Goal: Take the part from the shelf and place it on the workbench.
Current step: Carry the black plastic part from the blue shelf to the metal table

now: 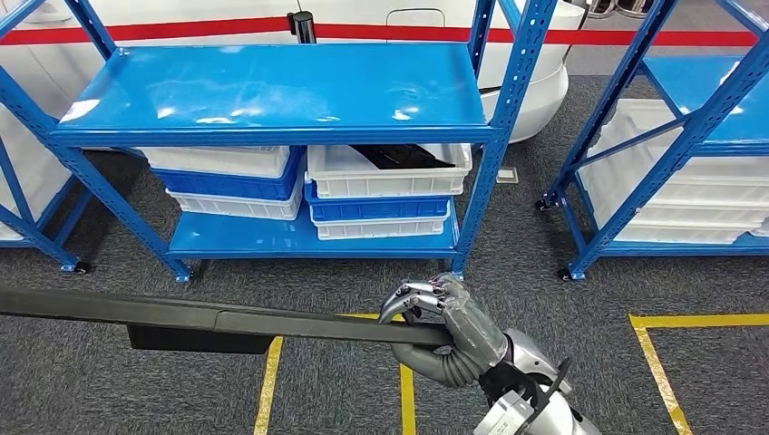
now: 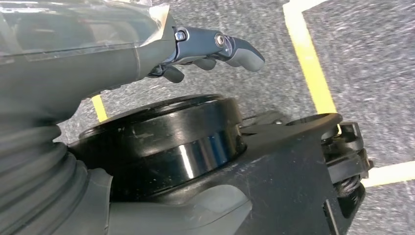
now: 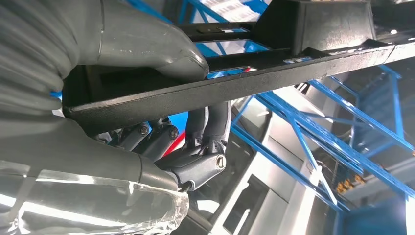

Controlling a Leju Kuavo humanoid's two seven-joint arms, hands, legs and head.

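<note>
Part (image 1: pixel 209 317): one long, dark, stiff-looking strip with a boxy block beneath, carried level above the carpet before the blue shelf (image 1: pixel 272 91). Right hand (image 1: pixel 444 326) grips one extreme end, so it probably levers hard (a mid-length hold looks steadier). Left hand (image 2: pixel 215 49) hangs open, holding nothing. Six stacked bins.

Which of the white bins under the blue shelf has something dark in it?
The top white bin of the right-hand stack: a black part lies in it. The left stack's bins show no contents.
</note>
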